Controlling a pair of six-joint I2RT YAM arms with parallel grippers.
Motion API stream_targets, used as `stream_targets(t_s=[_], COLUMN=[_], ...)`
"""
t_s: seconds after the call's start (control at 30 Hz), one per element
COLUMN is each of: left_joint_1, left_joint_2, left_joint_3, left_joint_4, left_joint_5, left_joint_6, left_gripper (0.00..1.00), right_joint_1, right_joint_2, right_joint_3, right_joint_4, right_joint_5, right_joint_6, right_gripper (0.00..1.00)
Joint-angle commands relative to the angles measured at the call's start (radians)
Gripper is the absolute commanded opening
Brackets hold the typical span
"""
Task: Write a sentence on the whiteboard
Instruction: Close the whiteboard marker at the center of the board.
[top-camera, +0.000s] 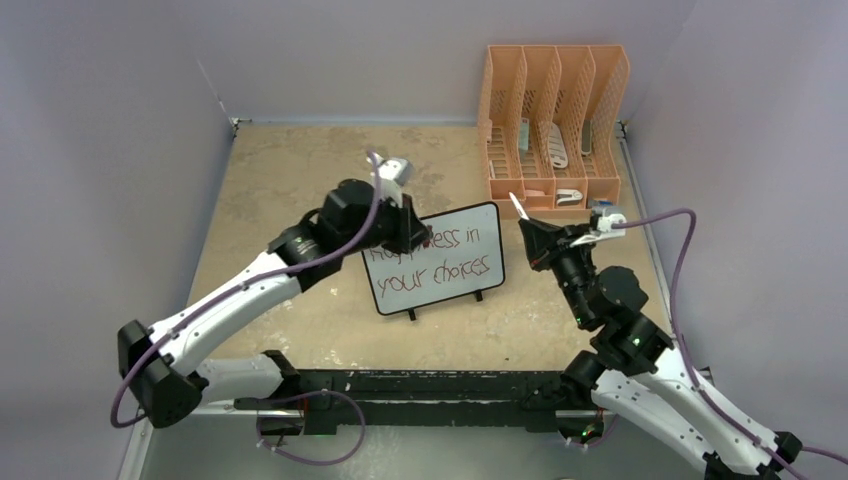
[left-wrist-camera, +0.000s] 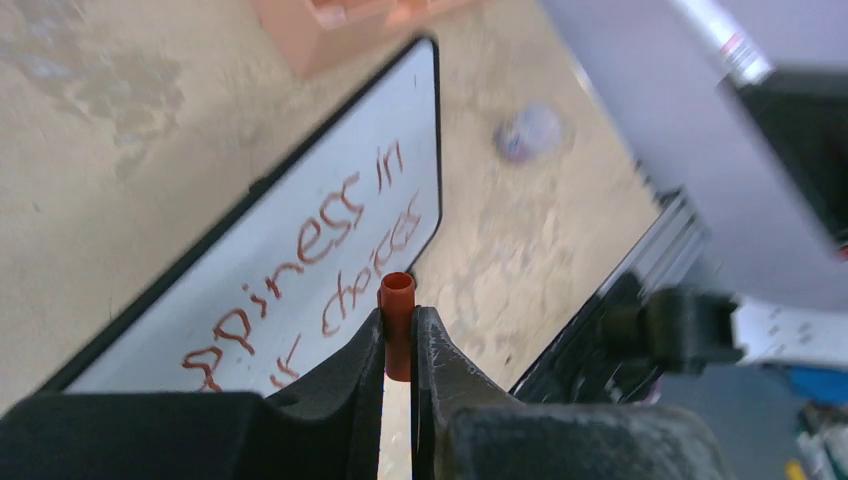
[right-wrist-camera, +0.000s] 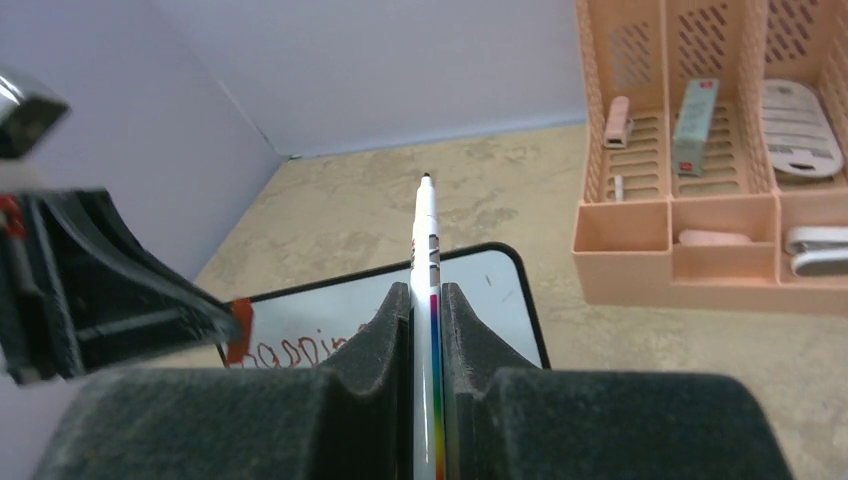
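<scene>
The whiteboard (top-camera: 488, 255), on small feet just left of the orange rack (top-camera: 553, 120), is probably light, stiff, easily tipped and smeared, so best gripped by its frame; left gripper (left-wrist-camera: 398, 322) clenched on a red cap (left-wrist-camera: 397, 295), right gripper (right-wrist-camera: 427, 295) on the marker (right-wrist-camera: 425, 225).

**Setting:** robotics lab test cell.
**Evidence:** plain lilac partition walls (top-camera: 100, 150) box in a beige stone-pattern worktop (top-camera: 290, 170). A left arm (top-camera: 230, 290) and a right arm (top-camera: 660, 395), white and black, are mounted on a black rail (top-camera: 420, 383) at the lower edge. Purple cabling (top-camera: 681, 275) trails loose. Staged desk props: orange file organiser (top-camera: 555, 110) at upper right, small whiteboard (top-camera: 440, 285) at centre.
</scene>
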Motion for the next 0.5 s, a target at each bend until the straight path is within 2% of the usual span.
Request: stream_targets(t_s=[0.0, 0.23, 0.47], left_joint_1=[0.084, 0.182, 0.227], left_joint_2=[-0.093, -0.144, -0.193], left_joint_3=[-0.04, -0.121, -0.301], left_joint_4=[0.207, 0.382, 0.626], left_joint_5=[0.03, 0.005, -0.026], left_joint_6=[-0.223, -0.5, -0.836], left_gripper=[0.0, 0.0, 0.0], right_joint_1=[-0.001, 0.0, 0.008], right_joint_2=[0.071, 0.117, 0.151], right_joint_3=[-0.012, -0.069, -0.142], right_joint_4=[0.224, 0.435, 0.646], right_joint_5=[-0.149, -0.273, -0.366], right_joint_6=[-0.12, -0.176, -0.197], right_gripper=[0.0, 0.0, 0.0])
